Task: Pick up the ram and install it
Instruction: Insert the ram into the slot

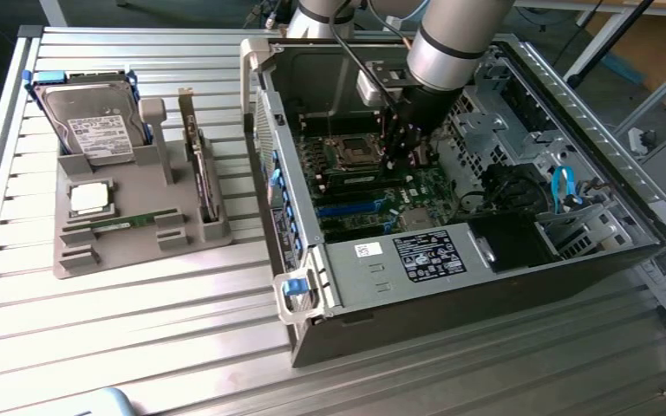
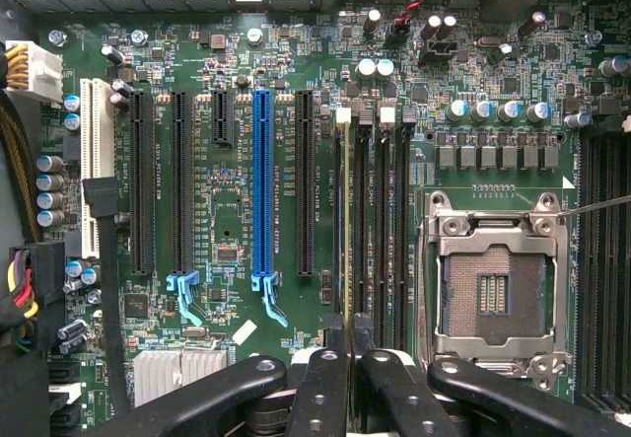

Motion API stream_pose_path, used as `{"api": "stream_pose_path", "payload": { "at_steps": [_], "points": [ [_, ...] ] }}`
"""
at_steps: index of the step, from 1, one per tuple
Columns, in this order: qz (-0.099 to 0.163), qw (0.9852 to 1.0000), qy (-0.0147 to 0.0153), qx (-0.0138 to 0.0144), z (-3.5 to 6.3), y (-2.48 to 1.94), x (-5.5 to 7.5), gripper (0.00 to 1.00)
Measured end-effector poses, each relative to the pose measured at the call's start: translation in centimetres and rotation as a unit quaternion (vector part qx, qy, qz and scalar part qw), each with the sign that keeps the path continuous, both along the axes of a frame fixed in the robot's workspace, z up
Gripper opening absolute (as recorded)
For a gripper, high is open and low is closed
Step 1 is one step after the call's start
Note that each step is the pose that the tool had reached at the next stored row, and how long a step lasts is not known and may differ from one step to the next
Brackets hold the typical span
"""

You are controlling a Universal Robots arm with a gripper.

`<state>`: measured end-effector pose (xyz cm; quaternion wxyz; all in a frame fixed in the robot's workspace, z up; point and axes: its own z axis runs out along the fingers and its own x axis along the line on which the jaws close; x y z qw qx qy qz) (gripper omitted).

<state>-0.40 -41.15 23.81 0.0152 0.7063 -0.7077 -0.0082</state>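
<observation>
Gripper [image 2: 350, 350] is reaching down inside the open PC case [image 1: 350, 290], hanging over the motherboard [image 2: 227, 259]. Its fingers are clamping tight on the ram [image 2: 347, 240], which is showing edge-on as a thin greenish strip running out from between the fingertips. The ram is lining up along the memory slots [image 2: 380, 220] right under the tool; seated or not, can't tell. CPU socket [image 2: 493, 294] is sitting just beside the tool on one side and the blue PCIe slot [image 2: 262, 181] on the other. Tray [image 1: 136, 256] with hard drive [image 1: 96, 121] is lying well away from the tool, outside the case.
</observation>
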Motion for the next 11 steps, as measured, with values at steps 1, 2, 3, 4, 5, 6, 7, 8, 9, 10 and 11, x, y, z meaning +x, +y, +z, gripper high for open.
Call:
{"api": "stream_pose_path", "payload": {
  "at_steps": [1, 2, 3, 4, 5, 6, 7, 8, 9, 10, 11],
  "points": [
    [-0.001, 1.0, 0.0, 0.0, 0.0, 0.0, 0.0, 0.12],
    [-0.002, 1.0, 0.0, 0.0, 0.0, 0.0, 0.0, 0.12],
    [-0.003, 1.0, 0.0, 0.0, 0.0, 0.0, 0.0, 0.12],
    [-0.004, 1.0, 0.0, 0.0, 0.0, 0.0, 0.0, 0.12],
    [-0.004, 1.0, 0.0, 0.0, 0.0, 0.0, 0.0, 0.12],
    [-0.005, 1.0, 0.0, 0.0, 0.0, 0.0, 0.0, 0.12],
    [-0.005, 1.0, 0.0, 0.0, 0.0, 0.0, 0.0, 0.12],
    [-0.005, 1.0, 0.0, 0.0, 0.0, 0.0, 0.0, 0.12],
    [-0.005, 1.0, 0.0, 0.0, 0.0, 0.0, 0.01, 0.12],
    [-0.005, 1.0, 0.0, 0.0, 0.0, 0.0, 0.01, 0.12],
    [-0.005, 1.0, 0.0, 0.0, 0.0, 0.0, 0.03, 0.12]
  ]
}}
